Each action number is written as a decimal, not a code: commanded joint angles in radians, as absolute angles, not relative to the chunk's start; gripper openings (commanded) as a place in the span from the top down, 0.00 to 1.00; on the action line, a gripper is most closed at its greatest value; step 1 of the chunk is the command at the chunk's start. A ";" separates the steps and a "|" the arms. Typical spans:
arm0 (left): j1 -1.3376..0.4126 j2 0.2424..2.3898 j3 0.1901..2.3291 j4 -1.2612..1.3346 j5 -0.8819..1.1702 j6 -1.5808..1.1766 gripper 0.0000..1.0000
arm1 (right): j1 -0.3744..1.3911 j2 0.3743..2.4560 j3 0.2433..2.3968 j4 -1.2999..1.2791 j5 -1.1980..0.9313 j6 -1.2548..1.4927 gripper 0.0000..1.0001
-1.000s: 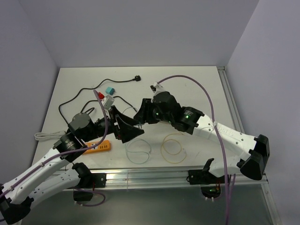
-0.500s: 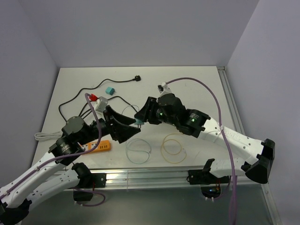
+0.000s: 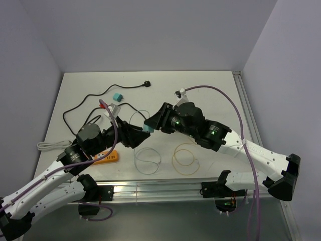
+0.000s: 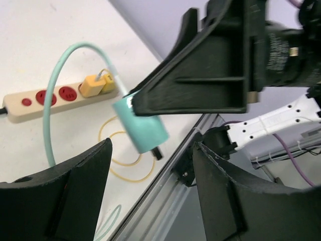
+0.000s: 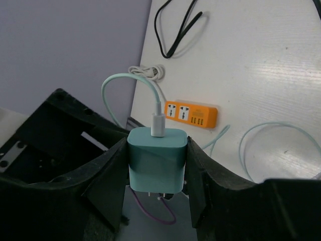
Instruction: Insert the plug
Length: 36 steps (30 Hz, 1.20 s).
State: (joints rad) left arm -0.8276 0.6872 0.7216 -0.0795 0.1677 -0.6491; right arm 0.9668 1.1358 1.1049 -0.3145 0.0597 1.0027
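Gripping a teal plug (image 5: 157, 150) in mid-air, the right gripper (image 3: 149, 125) meets the left gripper (image 4: 150, 148) above a white table (image 3: 200, 95).

The plug is pinched by its flat sides between the right gripper's two black fingers and raised over the middle of the table, clear of its surface. A teal cable (image 5: 120, 80) leaves the end of the plug opposite its dark prongs and arcs away. The left gripper faces the plug with its jaws spread wide, one finger on either side in the left wrist view, neither touching it. An orange power strip (image 3: 107, 156) lies on the table by the left arm, well apart from the plug. Pale cable loops (image 3: 148, 160) and a yellow cable (image 3: 184, 158) lie near the front edge, and a black cable (image 3: 83, 103) trails across the far left.
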 commanded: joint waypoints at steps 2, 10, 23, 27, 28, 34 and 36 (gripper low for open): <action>-0.833 0.696 0.721 -0.072 0.120 -0.650 0.31 | 0.976 1.094 1.098 -0.224 0.058 1.040 1.00; -0.836 0.719 0.724 -0.069 0.074 -0.661 0.36 | 0.992 1.103 1.104 -0.230 0.060 1.031 1.00; -0.838 0.735 0.721 -0.018 0.097 -0.698 0.27 | 1.015 1.134 1.104 -0.230 0.094 1.031 1.00; -0.838 0.753 0.724 -0.025 0.074 -0.701 0.39 | 1.029 1.135 1.104 -0.213 0.091 1.031 1.00; -0.838 0.756 0.726 -0.025 0.077 -0.698 0.46 | 1.031 1.137 1.108 -0.218 0.092 1.029 1.00; -0.838 0.756 0.724 -0.047 0.094 -0.678 0.82 | 1.035 1.114 1.098 -0.224 0.109 1.005 1.00; -0.839 0.746 0.716 -0.058 0.097 -0.670 0.96 | 1.035 1.101 1.097 -0.225 0.112 0.991 0.97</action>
State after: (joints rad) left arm -0.8394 0.7563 0.7174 -0.0696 0.0883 -0.6765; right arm 1.0176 1.1465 1.0916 -0.2844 0.1242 1.0157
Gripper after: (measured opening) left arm 0.365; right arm 0.515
